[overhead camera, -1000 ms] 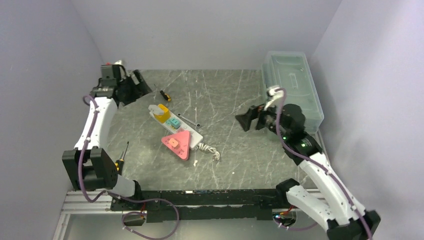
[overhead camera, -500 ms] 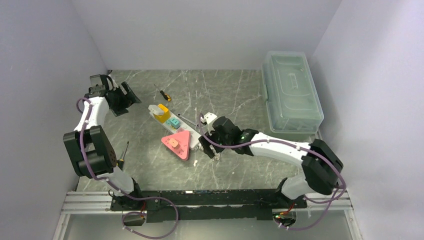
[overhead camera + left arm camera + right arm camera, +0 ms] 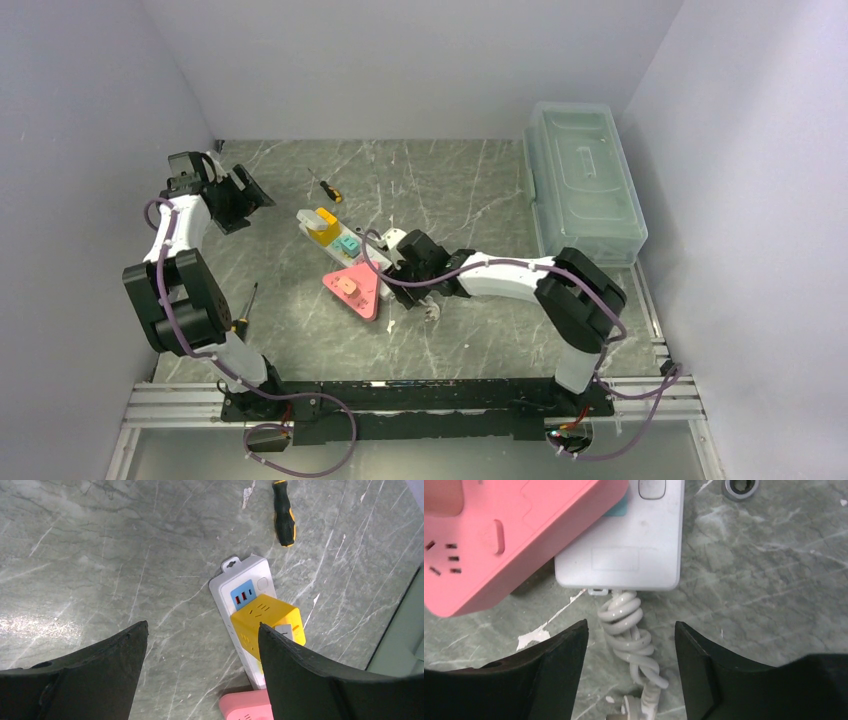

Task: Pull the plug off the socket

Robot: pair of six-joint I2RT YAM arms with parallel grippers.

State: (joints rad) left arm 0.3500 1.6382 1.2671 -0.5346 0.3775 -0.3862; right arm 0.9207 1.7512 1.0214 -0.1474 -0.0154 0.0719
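The socket (image 3: 352, 256), a long white power strip, lies slantwise mid-table. A yellow cube plug (image 3: 322, 226) sits on its far end, a small teal one (image 3: 348, 243) in the middle, and a pink triangular plug (image 3: 355, 285) on its near end. My right gripper (image 3: 405, 283) is low at the strip's cord end. In the right wrist view it (image 3: 630, 625) is open, its fingers either side of the coiled white cord (image 3: 630, 637) without touching it. My left gripper (image 3: 245, 195) hangs open at the far left, away from the strip (image 3: 243, 607); nothing is between its fingers (image 3: 202, 625).
A clear lidded bin (image 3: 585, 180) stands at the right wall. A black-and-orange screwdriver (image 3: 328, 188) lies beyond the strip, and another (image 3: 245, 305) lies near the left arm's base. A wrench (image 3: 380, 242) rests beside the strip, its ring end (image 3: 740, 486) showing.
My right arm has swung from beside the bin across to the strip's cord end, its jaws narrowing. The left arm has drawn back a little towards the left wall.
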